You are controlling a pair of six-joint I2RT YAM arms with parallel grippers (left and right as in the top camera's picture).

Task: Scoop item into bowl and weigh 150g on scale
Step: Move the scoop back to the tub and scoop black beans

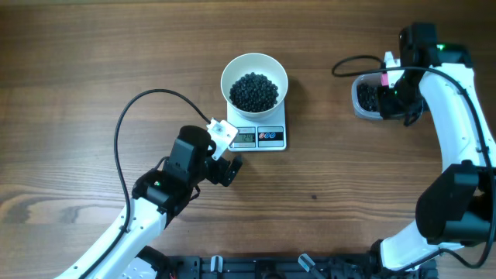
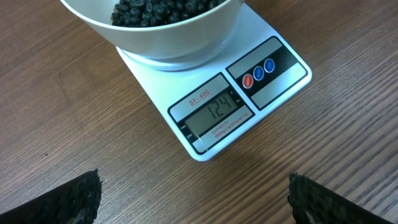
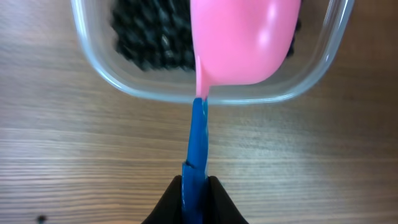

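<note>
The white bowl (image 1: 255, 56) stands on the small white scale (image 1: 275, 139) and holds a heap of black beads, the item (image 1: 254, 91). In the left wrist view the scale's display (image 2: 216, 109) reads 124. My left gripper (image 2: 194, 193) is open and empty, just in front of the scale over bare wood (image 1: 225, 159). At the far right, my right gripper (image 3: 194, 193) is shut on the blue handle of a pink scoop (image 3: 245, 37). The scoop hangs over a clear plastic tub (image 3: 124, 87) with more black beads (image 3: 152, 37). No beads show on its pink surface.
The clear tub (image 1: 360, 97) sits about two hands' widths right of the scale. A black cable (image 1: 124, 132) loops from the left arm over the table. The right arm's base (image 1: 457, 209) fills the lower right corner. A black rail (image 1: 256, 267) runs along the front edge.
</note>
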